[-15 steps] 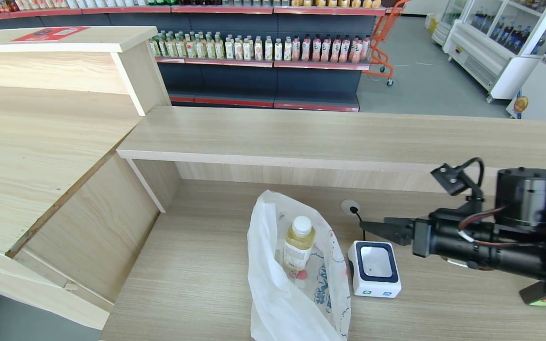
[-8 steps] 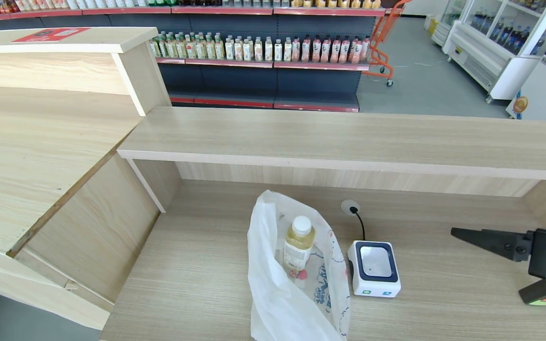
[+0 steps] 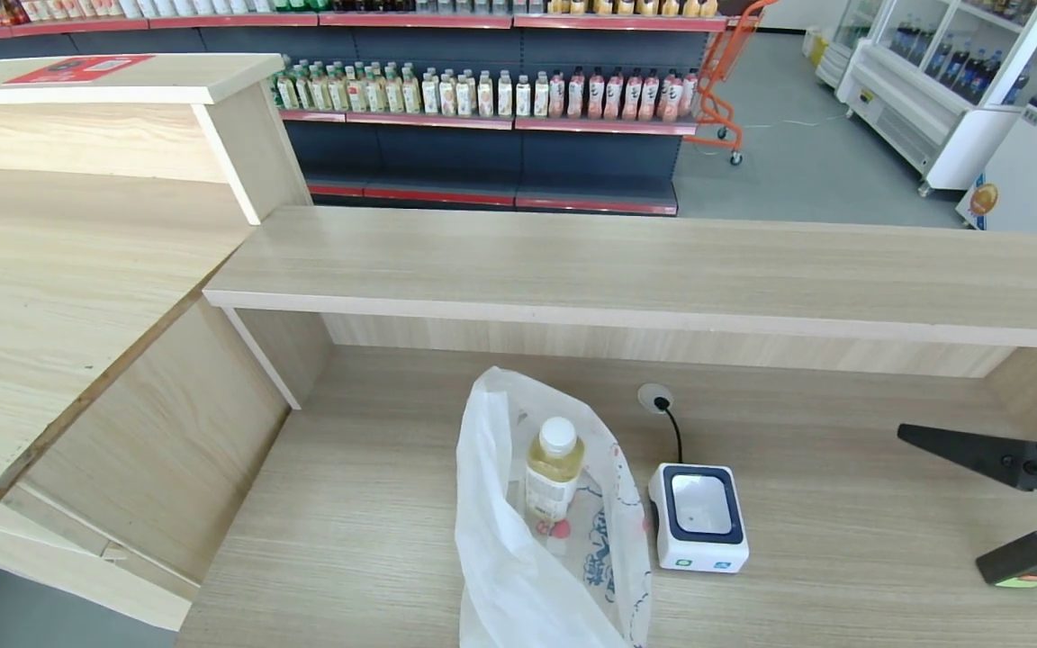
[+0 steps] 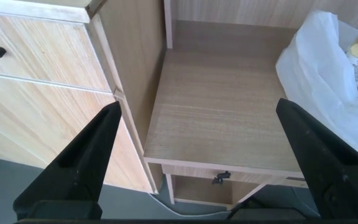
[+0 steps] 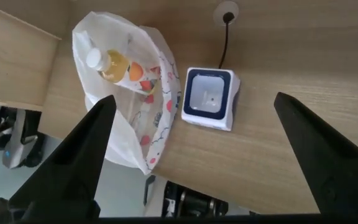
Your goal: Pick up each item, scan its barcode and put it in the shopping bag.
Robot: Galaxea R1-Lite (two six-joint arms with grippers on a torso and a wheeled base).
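Left fingers [image 4: 79,162], right fingers [image 5: 73,168] wide, empty.

Right of the scanner [image 3: 698,516] the surface [image 3: 852,540] lies open. The shopping bag [image 3: 496,540] crowds its left; a ledge [image 3: 644,270] overhangs behind.

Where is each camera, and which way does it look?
Head view: on the robot's head, forward and down at the counter; right gripper at the edge.
Left wrist view: on that wrist, down past the left gripper to the counter's end.
Right wrist view: on that wrist, down past the right gripper onto the scanner.
All share the shopping bag and bottle.
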